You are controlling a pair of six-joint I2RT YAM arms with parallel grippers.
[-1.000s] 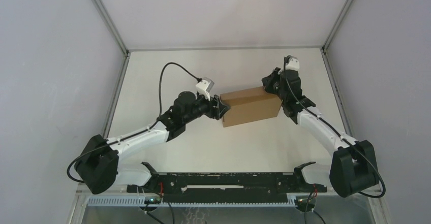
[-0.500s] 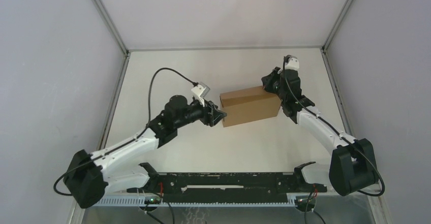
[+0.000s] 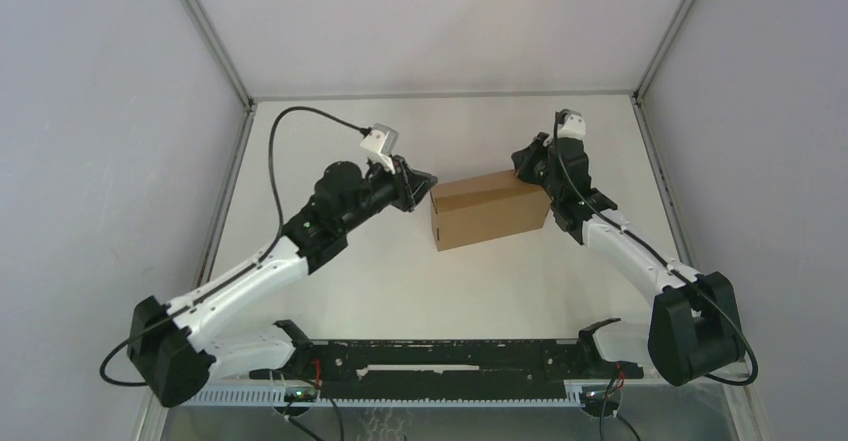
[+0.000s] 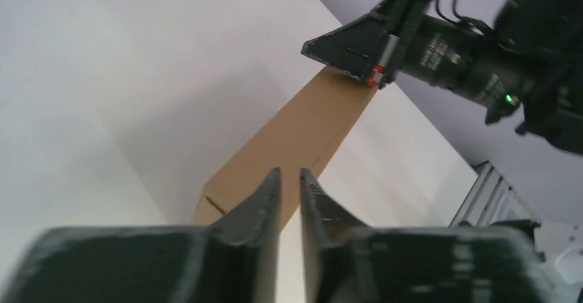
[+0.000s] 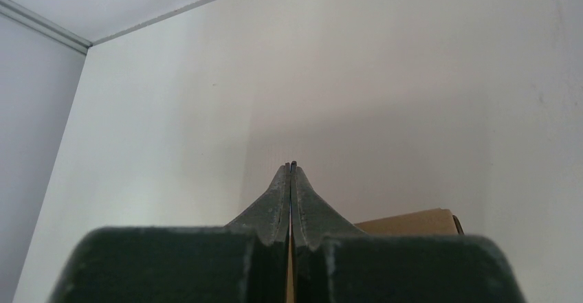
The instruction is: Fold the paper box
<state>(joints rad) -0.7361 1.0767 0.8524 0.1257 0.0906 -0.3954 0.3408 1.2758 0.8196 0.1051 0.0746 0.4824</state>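
The paper box [image 3: 487, 209] lies closed on the table, a plain brown block with its long side facing me. My left gripper [image 3: 424, 183] hovers just off the box's far left corner, not touching it. In the left wrist view its fingers [image 4: 290, 176] stand a narrow gap apart with nothing between them, and the box [image 4: 302, 135] stretches away beyond them. My right gripper [image 3: 528, 165] is shut and rests against the box's far right corner. The left wrist view shows the right gripper [image 4: 313, 46] over that end. The right wrist view shows its fingers [image 5: 291, 165] pressed together above the box [image 5: 412, 222].
The white table [image 3: 330, 301] is walled by grey panels on the left, back and right, with metal corner posts [image 3: 210, 36]. A black rail [image 3: 440, 356] runs along the near edge between the arm bases. The left arm's cable [image 3: 290, 116] loops above its wrist.
My left gripper has drawn back from the box's left end, swung toward the far side and narrowed its jaws. The right gripper and the box have barely moved.
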